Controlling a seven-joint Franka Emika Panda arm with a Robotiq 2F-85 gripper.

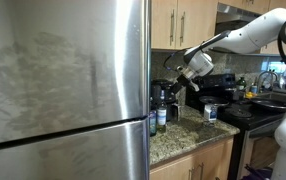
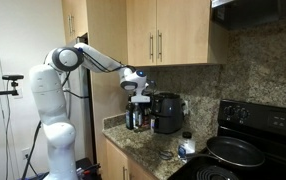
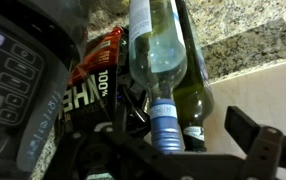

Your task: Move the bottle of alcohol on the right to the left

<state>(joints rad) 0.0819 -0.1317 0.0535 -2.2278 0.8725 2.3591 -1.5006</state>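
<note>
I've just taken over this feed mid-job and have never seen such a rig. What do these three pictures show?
A white robot arm with one two-fingered hand is working at a speckled granite counter. Two pictures come from cameras standing in the room. The third comes from a camera on the wrist, looking down past the hand. On the counter stand a slim dark green glass bottle, a clear glass bottle right beside it, a black countertop appliance and a short pale plastic bottle. The hand hangs over the bottle tops. It looks open and holds nothing yet.
</note>
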